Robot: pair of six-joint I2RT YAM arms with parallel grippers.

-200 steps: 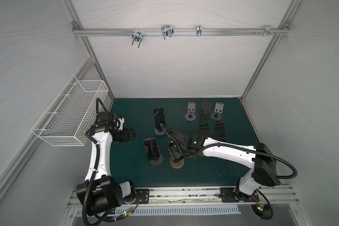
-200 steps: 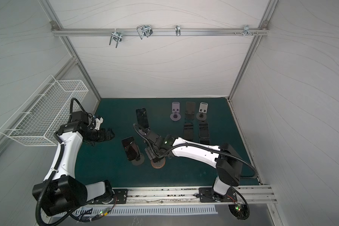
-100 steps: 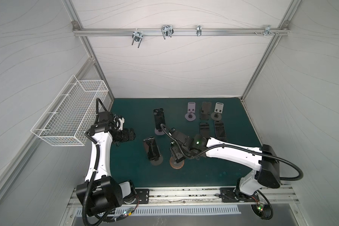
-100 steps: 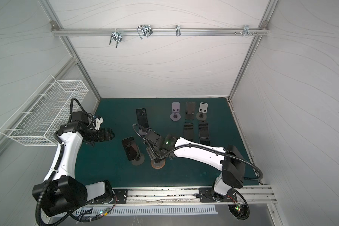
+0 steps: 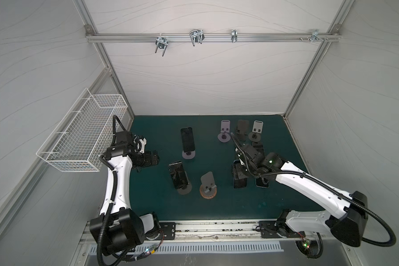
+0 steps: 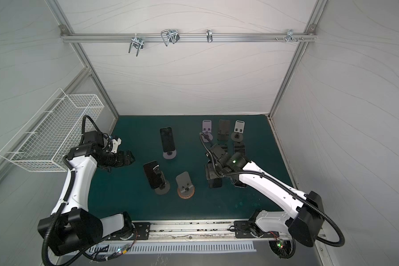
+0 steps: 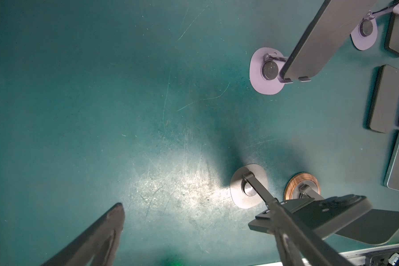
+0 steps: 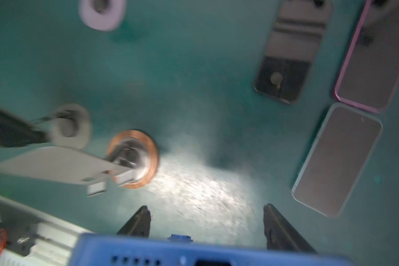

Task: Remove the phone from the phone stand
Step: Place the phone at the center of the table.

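- Since a second before, the right gripper (image 5: 238,171) had swung away from the wood-based stand (image 5: 208,184) to a spot over the phones lying flat on the right. The left arm had stayed where it was.
- In both top views the wood-based stand stood bare near the front middle of the green surface (image 5: 159,202). The phone (image 5: 240,183) hung dark under the right gripper, well apart from that stand and just beside a pale-edged phone (image 5: 262,183) lying flat.
- Two others were propped up: a dark phone (image 5: 177,176) on a grey-based stand (image 5: 184,189) just beside the bare one, on the left arm's side, and a tall phone (image 5: 187,141) on a lilac-based stand (image 5: 188,155) farther back. A back row of stands (image 5: 242,130) lined the far edge.
- The left gripper (image 5: 153,158) hovered near the wire basket (image 5: 83,135), touching nothing.
- In the left wrist view its fingers (image 7: 101,230) stood apart with only green surface between them (released, nothing held). The grey and wood bases sat beyond.
- In the right wrist view (badly blurred) the right gripper's fingers flanked the blue bottom edge of the phone, which it was grasping. The emptied wood-based stand lay off to one side. A purple-edged phone (image 8: 376,57) and the pale-edged phone lay flat beyond.
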